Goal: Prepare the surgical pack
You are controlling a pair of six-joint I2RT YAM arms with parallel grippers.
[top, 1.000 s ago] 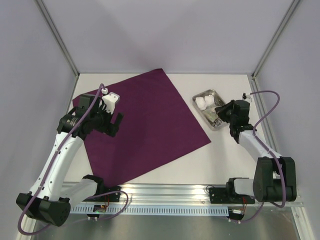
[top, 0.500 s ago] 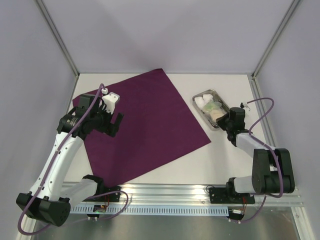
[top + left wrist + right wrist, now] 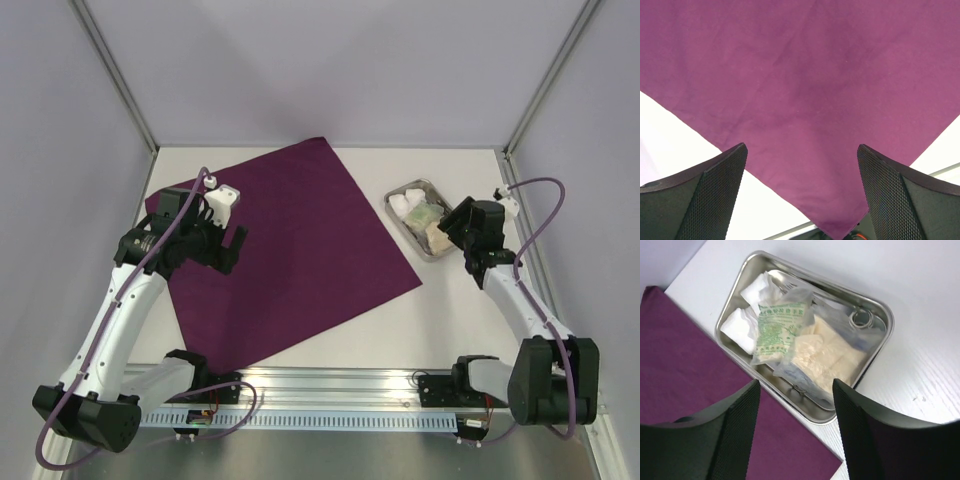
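The deep-purple cloth [image 3: 300, 240] lies flat across the middle of the table. To its right stands the small steel tray [image 3: 391, 201], its rim [image 3: 883, 307] bright in the right wrist view. Inside it are two white gauze pads [image 3: 739, 326], a green-printed clear packet [image 3: 781, 322], a cream-filled clear packet [image 3: 827, 357], and under these the ring handle of a steel instrument [image 3: 861, 318]. My right gripper [image 3: 796, 386] hovers open just above the tray's near edge [image 3: 447, 226], holding nothing. Over the cloth's left part, my left gripper [image 3: 226, 254] hangs wide open and empty [image 3: 801, 147].
White tabletop [image 3: 470, 330] surrounds the cloth. Metal frame posts [image 3: 115, 85] and grey walls close in the left, right and back. A slotted aluminium rail [image 3: 340, 385] carrying both arm bases runs along the near edge.
My right gripper has gone from shut to open and drawn back a little from the tray. The two clear packets now lie in the tray over the instruments. The left arm is unchanged.
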